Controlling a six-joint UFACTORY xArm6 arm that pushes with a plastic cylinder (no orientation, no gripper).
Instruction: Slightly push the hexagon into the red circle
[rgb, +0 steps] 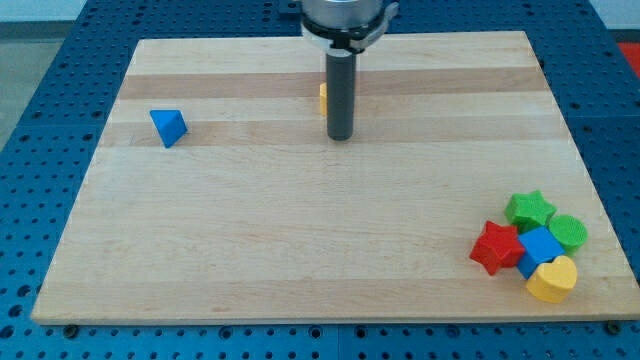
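Note:
My rod comes down from the view's top centre, and my tip (341, 137) rests on the wooden board (300, 220). A yellow-orange block (323, 97) shows as a sliver at the rod's left edge, just above my tip. The rod hides most of it, so its shape cannot be made out. No red circle shows in this view. The only red block is a red star (497, 247) at the view's bottom right, far from my tip.
A blue triangle block (168, 127) lies at the view's left. A cluster sits at the bottom right corner: a green star (528, 210), a green circle (568, 232), a blue cube (541, 247) and a yellow heart (552, 279), touching the red star.

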